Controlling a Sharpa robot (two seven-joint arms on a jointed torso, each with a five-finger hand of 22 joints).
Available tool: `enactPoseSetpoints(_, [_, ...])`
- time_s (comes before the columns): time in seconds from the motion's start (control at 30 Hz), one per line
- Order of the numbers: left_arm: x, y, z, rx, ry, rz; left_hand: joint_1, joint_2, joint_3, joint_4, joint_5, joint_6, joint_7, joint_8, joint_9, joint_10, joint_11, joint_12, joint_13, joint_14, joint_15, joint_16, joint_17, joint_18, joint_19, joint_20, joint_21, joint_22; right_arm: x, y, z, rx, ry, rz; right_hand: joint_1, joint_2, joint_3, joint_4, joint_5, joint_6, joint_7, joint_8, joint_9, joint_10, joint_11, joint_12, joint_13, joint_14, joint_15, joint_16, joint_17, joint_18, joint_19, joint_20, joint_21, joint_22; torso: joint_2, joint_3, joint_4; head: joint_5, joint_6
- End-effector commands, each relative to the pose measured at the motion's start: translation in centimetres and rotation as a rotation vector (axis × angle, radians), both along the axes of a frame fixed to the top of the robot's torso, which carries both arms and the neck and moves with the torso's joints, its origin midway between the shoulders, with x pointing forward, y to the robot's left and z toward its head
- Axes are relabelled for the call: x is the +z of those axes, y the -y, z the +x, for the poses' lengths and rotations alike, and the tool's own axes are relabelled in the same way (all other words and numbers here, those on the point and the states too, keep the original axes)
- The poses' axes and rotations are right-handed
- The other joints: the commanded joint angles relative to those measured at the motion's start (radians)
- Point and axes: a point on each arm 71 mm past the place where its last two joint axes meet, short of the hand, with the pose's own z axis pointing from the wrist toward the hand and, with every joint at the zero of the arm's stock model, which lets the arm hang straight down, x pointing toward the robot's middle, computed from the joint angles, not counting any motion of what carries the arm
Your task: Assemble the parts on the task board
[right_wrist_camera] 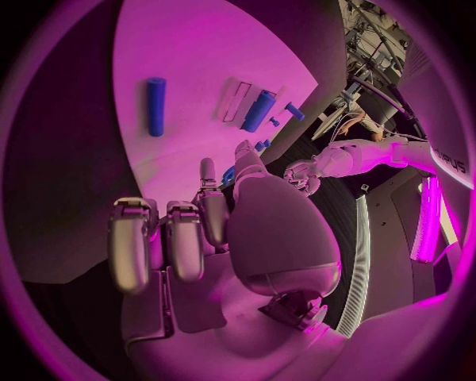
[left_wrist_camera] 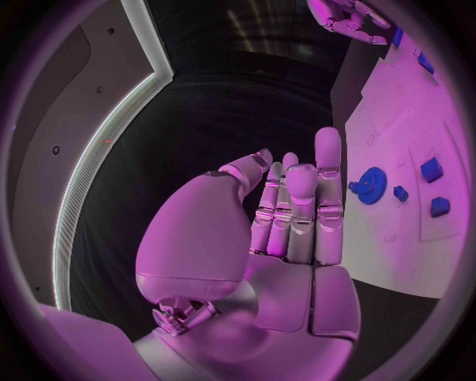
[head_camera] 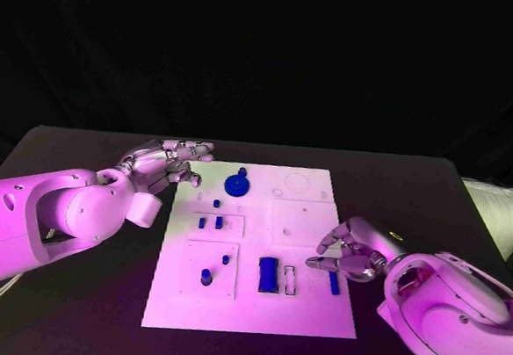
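Blue bar (head_camera: 335, 283) just beside right robot hand (head_camera: 351, 252)

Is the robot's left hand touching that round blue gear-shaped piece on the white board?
Apart. In the left wrist view, white board shows between the left hand and the blue gear piece.

Left hand (head_camera: 169, 162) empty, fingers straight and together; right hand (head_camera: 351, 252) empty, fingers loosely curled.

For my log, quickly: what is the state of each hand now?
Left hand: open, holding nothing.
Right hand: open, holding nothing.
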Motion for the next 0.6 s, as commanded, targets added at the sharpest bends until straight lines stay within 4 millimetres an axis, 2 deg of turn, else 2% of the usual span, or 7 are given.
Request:
enactPoseSetpoints(0.03, [0.1, 0.4, -0.1, -0.023, 0.008, -0.011, -0.004, 0.004, -0.002, -0.002, 0.002, -0.007, 0.002, 0.006, -0.001, -0.010, -0.001, 0.003, 0.001, -0.007, 0.000, -0.002, -0.002, 0.011, 0.003, 0.002, -0.004, -0.002, 0.4, 0.6, -0.3, 0.049, 0.021, -0.056, 0.019, 0.020, 0.006, 0.000, 0.007, -0.009, 0.002, -0.011, -0.009, 0.002, 0.008, -0.012, -0.066, 0.099, 0.008, 0.008, 0.231, -0.019, 0.060, 0.010, 0.000, 0.166, 0.001, -0.0001, -0.0026, -0.010, 0.003])
enactPoseSetpoints(0.1, [0.1, 0.4, -0.1, -0.023, 0.008, -0.012, -0.004, 0.004, -0.002, -0.002, 0.002, -0.007, 0.002, 0.006, -0.001, -0.010, -0.001, 0.003, 0.001, -0.007, 0.000, -0.002, -0.002, 0.011, 0.003, 0.002, -0.004, -0.002, 0.4, 1.2, -0.3, 0.054, 0.026, -0.101, 0.019, 0.021, 0.006, 0.001, 0.006, -0.004, 0.002, -0.011, -0.011, 0.003, 0.008, -0.012, -0.065, 0.100, 0.009, 0.010, 0.234, -0.020, 0.062, 0.011, 0.003, 0.169, 0.001, 0.0018, -0.0028, -0.015, 0.005])
enactPoseSetpoints(0.13, [0.1, 0.4, -0.1, -0.023, 0.008, -0.012, -0.004, 0.004, -0.002, -0.002, 0.002, -0.007, 0.002, 0.006, -0.001, -0.010, -0.001, 0.003, 0.001, -0.007, 0.000, -0.002, -0.002, 0.011, 0.003, 0.002, -0.004, -0.002, 0.3, 1.7, -0.4, 0.054, 0.024, -0.134, 0.019, 0.021, 0.006, 0.002, 0.006, -0.001, 0.001, -0.012, -0.013, 0.004, 0.008, -0.008, -0.063, 0.100, 0.009, 0.011, 0.236, -0.020, 0.063, 0.012, 0.005, 0.172, 0.000, 0.0006, -0.0027, -0.019, 0.005])
enactPoseSetpoints(0.23, [0.1, 0.4, -0.1, -0.024, 0.008, -0.012, -0.004, 0.004, -0.002, -0.002, 0.002, -0.007, 0.002, 0.006, -0.001, -0.010, -0.001, 0.003, 0.001, -0.007, 0.000, -0.002, -0.002, 0.011, 0.003, 0.002, -0.004, -0.002, 0.0, 2.3, -0.5, 0.053, 0.021, -0.179, 0.016, 0.023, 0.005, 0.005, 0.006, 0.003, 0.001, -0.013, -0.016, 0.006, 0.008, -0.003, -0.060, 0.101, 0.010, 0.013, 0.239, -0.021, 0.065, 0.013, 0.008, 0.176, 0.000, 0.0001, -0.0037, -0.023, 0.005])
enactPoseSetpoints(0.6, [0.1, 0.4, -0.1, -0.023, 0.009, -0.013, -0.004, 0.004, -0.002, -0.002, 0.002, -0.007, 0.002, 0.006, -0.001, -0.010, -0.001, 0.003, 0.001, -0.007, 0.000, -0.002, -0.002, 0.011, 0.003, 0.002, -0.004, -0.002, -1.9, 2.9, -0.9, 0.081, -0.004, -0.297, -0.010, 0.031, -0.005, 0.040, 0.044, 0.030, -0.003, -0.023, -0.037, 0.008, 0.006, -0.006, -0.058, 0.100, 0.009, 0.012, 0.237, -0.020, 0.063, 0.016, 0.006, 0.174, 0.000, -0.0002, -0.0009, -0.027, 0.005])
